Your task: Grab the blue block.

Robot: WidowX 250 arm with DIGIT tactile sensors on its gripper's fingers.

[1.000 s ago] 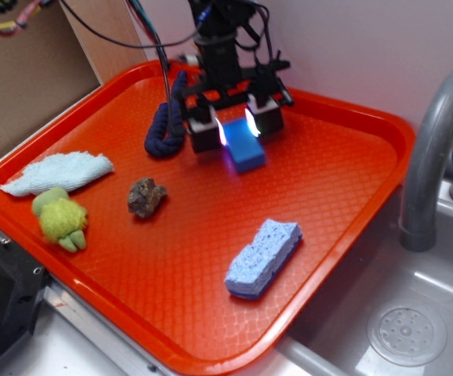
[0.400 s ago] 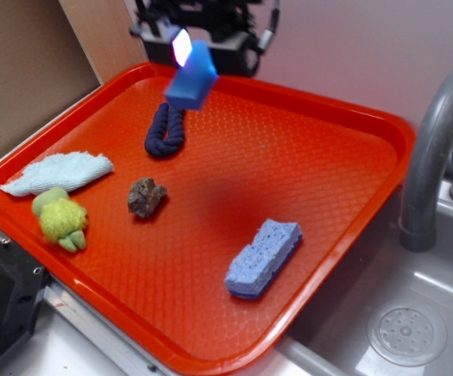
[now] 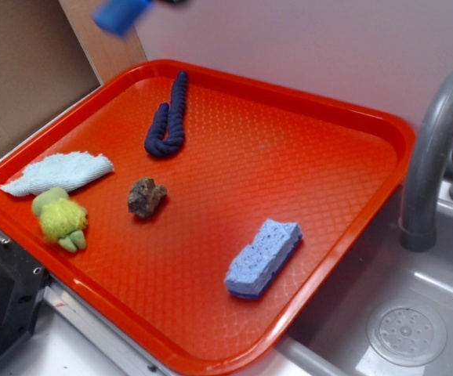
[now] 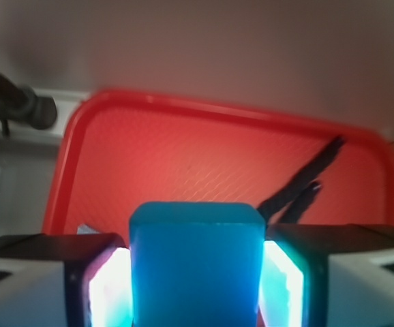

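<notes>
The blue block hangs high at the top left edge of the exterior view, blurred, above the tray's far left corner. Almost all of the arm is out of that view. In the wrist view the blue block fills the lower middle, and my gripper is shut on it. A lit pad presses each side of the block. The orange tray lies far below.
On the orange tray lie a dark navy rope, a brown rock, a pale blue sponge, a light blue cloth and a green plush toy. A grey faucet and sink stand at right.
The gripper has lifted the blue block off the tray and carried it up and to the left, nearly out of the exterior view. The other things have not moved.
</notes>
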